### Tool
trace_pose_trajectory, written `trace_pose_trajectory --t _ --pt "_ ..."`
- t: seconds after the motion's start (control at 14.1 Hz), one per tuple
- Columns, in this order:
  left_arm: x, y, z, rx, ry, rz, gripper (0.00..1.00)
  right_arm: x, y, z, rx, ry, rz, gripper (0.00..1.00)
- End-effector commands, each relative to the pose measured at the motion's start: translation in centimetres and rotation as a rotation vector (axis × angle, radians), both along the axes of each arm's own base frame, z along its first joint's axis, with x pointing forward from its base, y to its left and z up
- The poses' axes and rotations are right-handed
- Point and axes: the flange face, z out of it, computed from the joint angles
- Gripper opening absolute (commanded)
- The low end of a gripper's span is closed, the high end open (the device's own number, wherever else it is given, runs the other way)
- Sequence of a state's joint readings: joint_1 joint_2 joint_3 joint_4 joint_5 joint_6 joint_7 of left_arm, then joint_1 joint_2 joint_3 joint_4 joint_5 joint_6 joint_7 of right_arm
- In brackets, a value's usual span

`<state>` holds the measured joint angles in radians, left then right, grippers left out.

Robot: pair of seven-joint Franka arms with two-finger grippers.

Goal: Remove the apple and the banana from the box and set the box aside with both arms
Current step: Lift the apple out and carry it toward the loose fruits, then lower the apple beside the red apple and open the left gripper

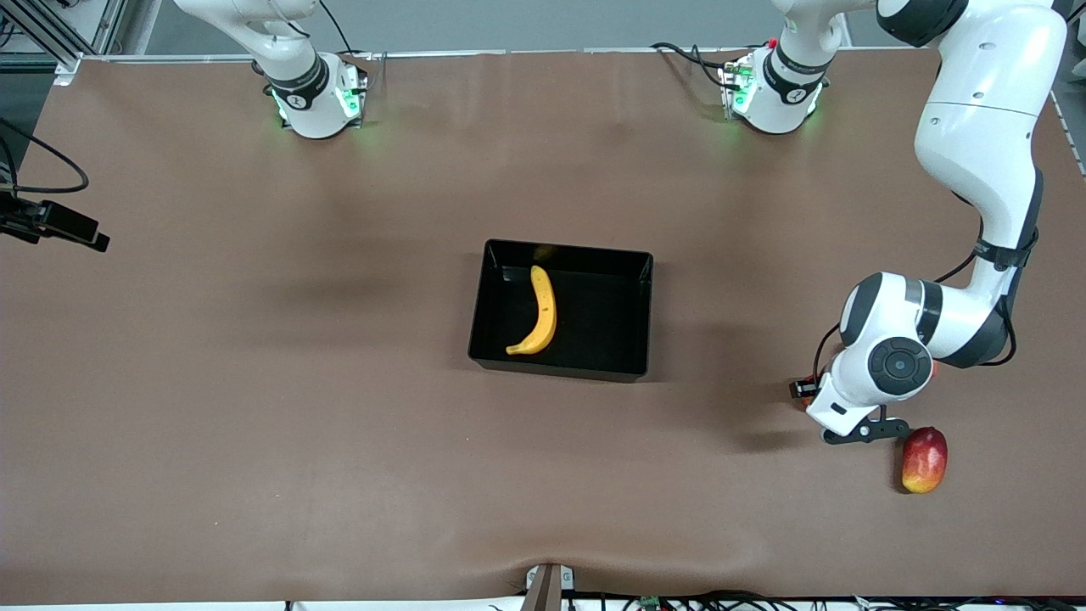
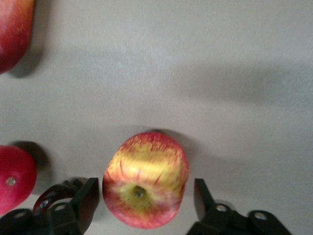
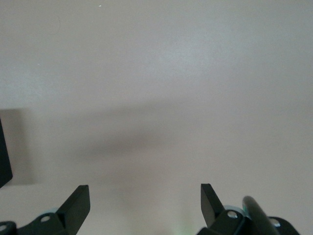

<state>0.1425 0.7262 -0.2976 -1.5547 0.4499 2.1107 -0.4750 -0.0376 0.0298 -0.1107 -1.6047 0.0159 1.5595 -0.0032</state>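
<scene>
1. Front view
   - The box [image 1: 607,327] sits at mid-worktop [image 1: 254,382]. The banana [image 1: 541,312] lies inside it, along the wall toward the right arm's end.
   - The left arm [image 1: 976,170] hangs low over the worktop at about 4 o'clock from the box. Its wrist hides the apple in this view.
   - A mango-like fruit [image 1: 924,459] lies just beside that wrist, at about 4 o'clock from it.
   - The right arm is waiting, and only its base, lower arm and gripper show here.
   - Risk: the banana is close to the box wall, so a descending finger could strike the rim and shift the box.
   - Risk: the glossy, low walls could slip if the two arms pull unevenly.

2. Left wrist view
   - The left gripper [image 2: 145,188] has its jaws apart, one on each side of the apple [image 2: 145,178]. The apple rests on the worktop, outside the box.
   - A plain red fruit [image 2: 12,178] lies near the apple.
   - Risk: clearance at each finger looks narrow. A skewed lift could clip the apple and roll it toward the neighbouring fruit.

3. Right wrist view
   - The right gripper [image 3: 145,196] has its jaws apart with nothing between them, over bare worktop.
   - Risk: none is apparent here until this arm moves.
</scene>
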Motion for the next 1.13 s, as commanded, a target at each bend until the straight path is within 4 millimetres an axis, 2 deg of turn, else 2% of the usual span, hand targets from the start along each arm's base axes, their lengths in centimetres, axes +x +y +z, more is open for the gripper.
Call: trace_pose_trajectory --t 0.0,0.21,0.28,0.5,0.71,0.78,0.85,0.99,1.06 --pt "0.4 -1.5 3.8 0.004 -0.039 -0.014 1.0 0.2 0.2 0.5 0.003 0.0 -0.002 1.0" --pt "-0.9 -6.0 8.3 -0.016 -0.023 -0.038 1.0 0.2 0.3 0.5 0.003 0.003 -0.001 1.0" --pt "-1.6 -7.6 9.2 -0.02 -0.005 -0.039 1.0 0.2 0.3 0.5 0.003 0.001 -0.001 1.0" --pt "-3.9 -15.7 11.5 -0.082 -0.029 0.008 1.0 0.2 0.4 0.5 0.003 0.001 -0.001 1.0" --pt "-7.1 -26.0 11.3 -0.149 -0.042 -0.041 1.0 0.2 0.1 0.5 0.004 0.0 -0.005 1.0" --pt "-7.6 -28.5 11.2 -0.172 -0.054 -0.061 1.0 0.2 0.0 0.5 0.005 0.001 -0.007 1.0" --pt "-8.6 -31.8 11.3 -0.2 -0.072 -0.108 1.0 0.2 -0.1 0.6 0.004 -0.002 -0.007 1.0" --pt "-11.4 -37.6 9.6 -0.24 -0.097 -0.197 1.0 0.2 0.1 0.7 0.002 -0.005 -0.001 1.0" --pt "-12.3 -39.5 8.0 -0.244 -0.115 -0.227 1.0 0.2 0.1 0.8 0.002 -0.006 -0.004 1.0"
